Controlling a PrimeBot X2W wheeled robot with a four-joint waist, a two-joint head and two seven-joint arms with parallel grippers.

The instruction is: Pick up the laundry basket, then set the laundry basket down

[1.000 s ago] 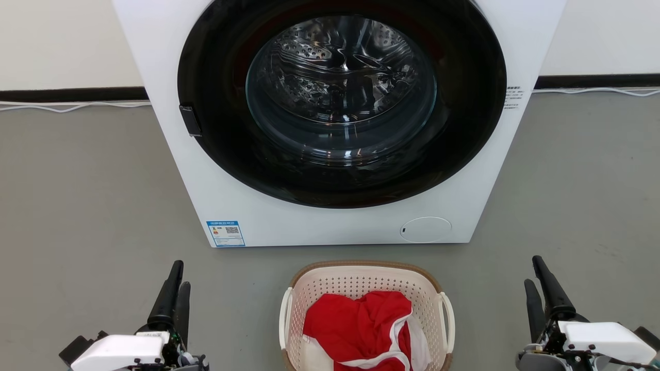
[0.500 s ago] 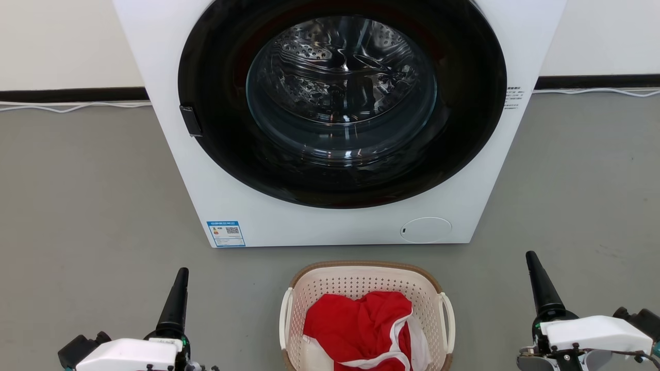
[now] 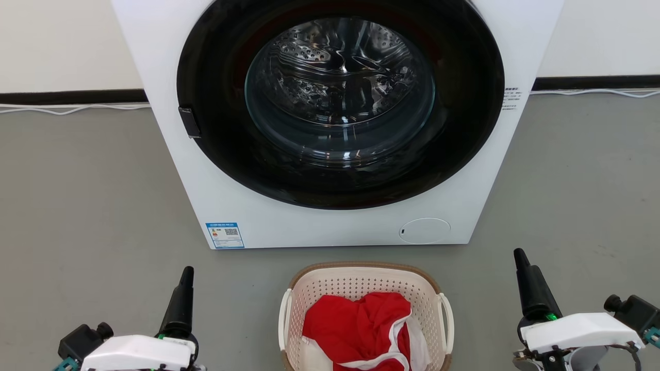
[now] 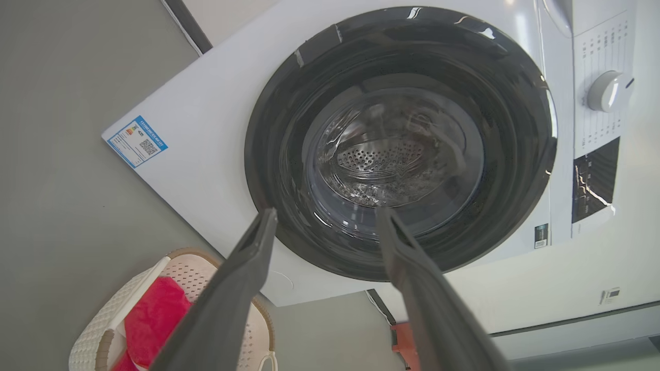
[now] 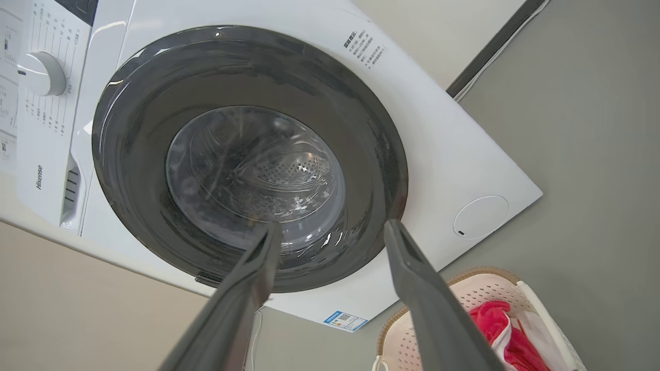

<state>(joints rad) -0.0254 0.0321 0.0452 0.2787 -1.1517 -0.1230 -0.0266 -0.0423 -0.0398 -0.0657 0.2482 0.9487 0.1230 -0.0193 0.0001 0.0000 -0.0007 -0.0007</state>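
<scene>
Laundry basket [image 3: 335,288] of cream-white perforated plastic, rounded-rectangular with a brown woven-look rim, standing on the grey floor [image 3: 77,206] at the bottom centre of the head view, its near end cut off by the frame. A crumpled red garment [image 3: 356,324] with white trim lies inside. Two white loop handles project from its sides, one to the robot's left [image 3: 282,319] and one to its right [image 3: 447,322]. Just beyond the far rim stands the white front-loading washing machine [image 3: 309,226], its round dark door facing the robot.

The left gripper [image 3: 186,273] and the right gripper [image 3: 518,255] flank the laundry basket, each apart from it and touching nothing. In the wrist views the dark fingers of the left gripper [image 4: 326,212] and the right gripper [image 5: 332,224] are spread wide, with nothing between them, and point toward the machine, not at the basket, which lies low and inboard of each [image 4: 103,319] [image 5: 479,288].

The handle-to-handle axis runs across the robot, so each handle faces its own gripper. The right gripper appears slightly nearer. Both presumably must swing inward and down.
</scene>
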